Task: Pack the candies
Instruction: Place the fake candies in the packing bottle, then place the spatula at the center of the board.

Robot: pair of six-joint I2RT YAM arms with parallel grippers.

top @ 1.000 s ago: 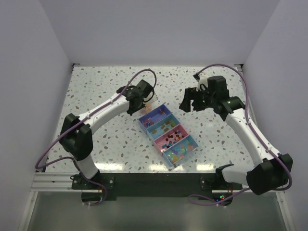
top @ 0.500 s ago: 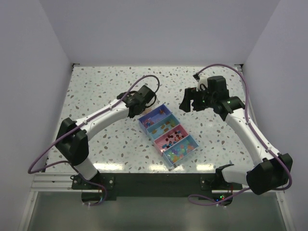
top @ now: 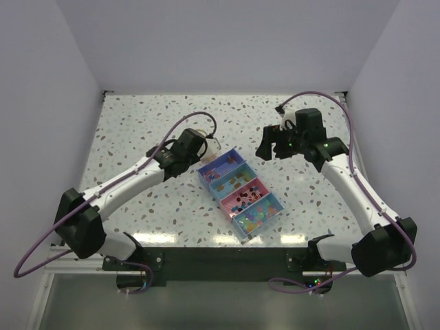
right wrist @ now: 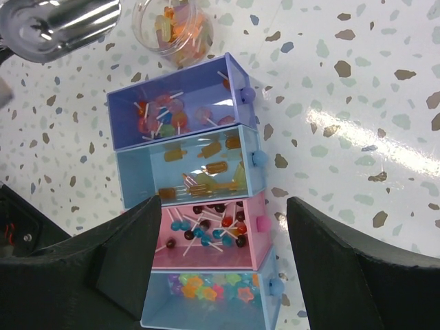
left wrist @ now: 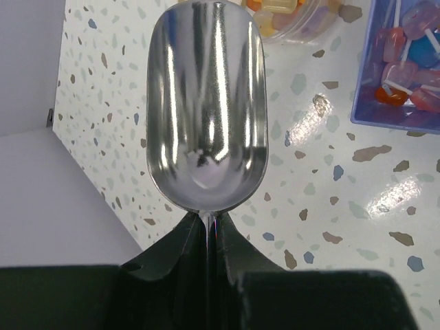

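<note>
The candies lie sorted in a four-compartment box (top: 218, 203): lollipops in the purple part (right wrist: 161, 113), amber ice-lolly shapes in the light blue (right wrist: 206, 168), dark and blue lollipops in the pink (right wrist: 206, 230), bright stars in the end one (right wrist: 206, 289). More orange candies (right wrist: 175, 27) fill a small clear jar (left wrist: 289, 17) beside the purple end. My left gripper (top: 183, 154) is shut on the handle of an empty metal scoop (left wrist: 206, 103), whose tip lies near the jar. My right gripper (right wrist: 223, 206) hangs open above the bare table to the right of the box, holding nothing.
The box sits diagonally mid-table on the speckled top (top: 137, 124). White walls close in the left, far and right sides. The scoop's bowl (right wrist: 58, 24) also shows at the top left of the right wrist view.
The left arm's elbow has swung out to the left and nearer, while the scoop has stayed near the box's purple end. The right arm has not moved.
</note>
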